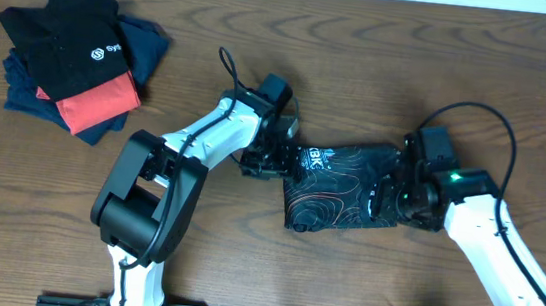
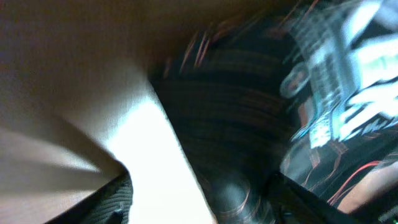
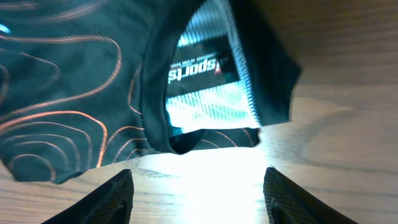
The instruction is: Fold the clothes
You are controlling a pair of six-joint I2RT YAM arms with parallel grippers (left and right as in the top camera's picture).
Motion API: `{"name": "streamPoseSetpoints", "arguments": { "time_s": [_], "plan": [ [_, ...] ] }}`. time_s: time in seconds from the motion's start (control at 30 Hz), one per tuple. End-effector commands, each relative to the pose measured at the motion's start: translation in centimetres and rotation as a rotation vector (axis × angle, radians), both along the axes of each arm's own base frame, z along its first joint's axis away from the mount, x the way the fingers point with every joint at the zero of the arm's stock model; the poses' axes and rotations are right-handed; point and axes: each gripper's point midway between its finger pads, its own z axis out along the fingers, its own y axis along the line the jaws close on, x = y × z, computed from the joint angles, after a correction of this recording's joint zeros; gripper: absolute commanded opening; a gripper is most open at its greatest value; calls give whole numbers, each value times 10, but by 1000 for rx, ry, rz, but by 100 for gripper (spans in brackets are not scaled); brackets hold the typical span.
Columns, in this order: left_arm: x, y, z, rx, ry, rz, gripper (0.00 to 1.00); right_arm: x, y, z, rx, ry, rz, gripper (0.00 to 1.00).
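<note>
The black jersey, with copper contour lines and white lettering, lies folded into a small rectangle at the table's middle. My left gripper is at its left edge. The left wrist view is blurred; it shows the jaws open, with jersey fabric lying between and ahead of them. My right gripper is at the jersey's right edge. In the right wrist view its jaws are open and empty over bare table, just short of the jersey's collar and label.
A stack of other clothes stands at the back left: a plain black top with a white logo on navy and coral-red garments. The wooden table shows around the jersey.
</note>
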Motion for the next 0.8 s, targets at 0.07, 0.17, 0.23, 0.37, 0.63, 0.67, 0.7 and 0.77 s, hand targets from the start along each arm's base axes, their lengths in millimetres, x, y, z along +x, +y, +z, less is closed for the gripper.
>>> {"name": "streamPoseSetpoints", "arguments": {
  "time_s": [0.07,0.17,0.23,0.37,0.63,0.67,0.7,0.77],
  "plan": [
    [-40,21,-13,108,179,7,61,-23,14,-27,56,64,19,63],
    [-54,28,-9,148,248,34,61,-22,14,-41,64,38,-12,59],
    [-58,29,-8,166,272,57,61,-16,15,-47,76,1,-25,57],
    [-60,24,-8,164,262,38,61,-11,17,-58,97,-42,-50,55],
    [-58,18,-10,154,239,24,61,2,-9,-73,-52,-89,-85,53],
    [-55,18,-9,150,232,28,61,8,-15,-74,-81,-111,-101,53],
    [-52,19,-8,148,219,29,61,14,-20,-74,-100,-134,-116,54],
    [-40,22,-5,150,177,39,62,35,-36,-70,-151,-218,-167,54]
  ]
}}
